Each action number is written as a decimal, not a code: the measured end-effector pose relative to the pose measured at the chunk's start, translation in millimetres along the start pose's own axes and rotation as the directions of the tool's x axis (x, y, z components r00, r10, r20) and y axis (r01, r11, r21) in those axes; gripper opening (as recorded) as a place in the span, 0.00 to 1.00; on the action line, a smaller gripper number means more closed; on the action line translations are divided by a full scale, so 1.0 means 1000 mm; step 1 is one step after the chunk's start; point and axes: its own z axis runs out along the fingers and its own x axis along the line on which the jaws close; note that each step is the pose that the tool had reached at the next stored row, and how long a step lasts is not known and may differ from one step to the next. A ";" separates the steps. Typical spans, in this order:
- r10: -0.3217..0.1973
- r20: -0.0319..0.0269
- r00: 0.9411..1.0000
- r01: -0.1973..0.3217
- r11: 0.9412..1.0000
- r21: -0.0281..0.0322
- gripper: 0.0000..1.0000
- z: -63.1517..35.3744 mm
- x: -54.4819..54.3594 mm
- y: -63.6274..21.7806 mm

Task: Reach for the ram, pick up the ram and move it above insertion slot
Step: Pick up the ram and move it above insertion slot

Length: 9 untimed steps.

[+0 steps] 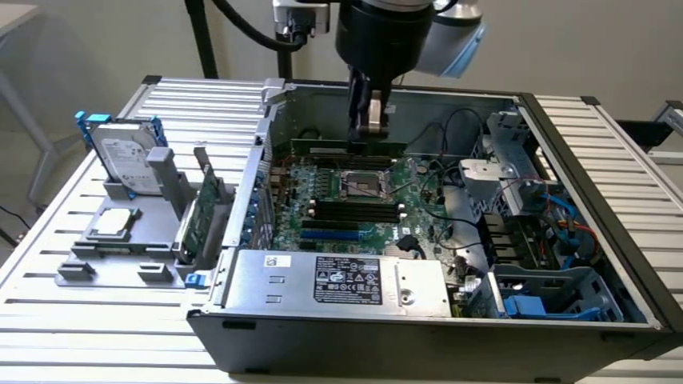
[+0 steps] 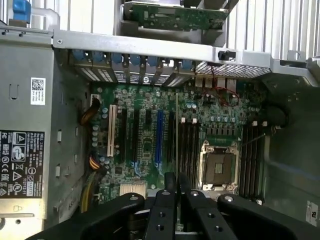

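The ram (image 1: 347, 148) is a long thin green stick. It hangs level over the motherboard (image 1: 353, 212) inside the open computer case, toward the back of the board. My gripper (image 1: 370, 132) comes straight down from above and is shut on the ram's top edge near its middle. In the wrist view the ram (image 2: 176, 135) appears edge-on as a thin line running out from between my fingers (image 2: 165, 200). It lies parallel to a bank of black memory slots (image 2: 189, 147) and just beside them. In the exterior view black slots (image 1: 357, 210) lie in front of the CPU socket (image 1: 363, 182).
A taller green expansion card (image 1: 200, 212) stands in a grey holder outside the case, next to a hard drive (image 1: 126, 156). The power supply (image 1: 336, 280) fills the case's front. Cables and a drive cage (image 1: 533, 232) crowd the exterior view's right.
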 end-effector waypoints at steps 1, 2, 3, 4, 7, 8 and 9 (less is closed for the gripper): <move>0.000 0.000 1.000 0.000 1.000 0.000 0.13 0.0013 -0.002 -0.0029; 0.000 -0.001 1.000 0.000 1.000 0.000 0.13 0.0024 -0.003 -0.0058; 0.000 -0.001 1.000 0.000 1.000 0.000 0.13 0.0033 -0.005 -0.0085; 0.001 -0.001 1.000 -0.001 1.000 0.000 0.13 0.0042 -0.006 -0.0113; 0.003 -0.003 1.000 -0.003 1.000 0.000 0.13 0.0070 -0.009 -0.0178; 0.003 -0.004 1.000 -0.003 1.000 0.000 0.13 0.0081 -0.011 -0.0194; 0.003 -0.008 1.000 -0.003 1.000 0.000 0.13 0.0090 -0.013 -0.0205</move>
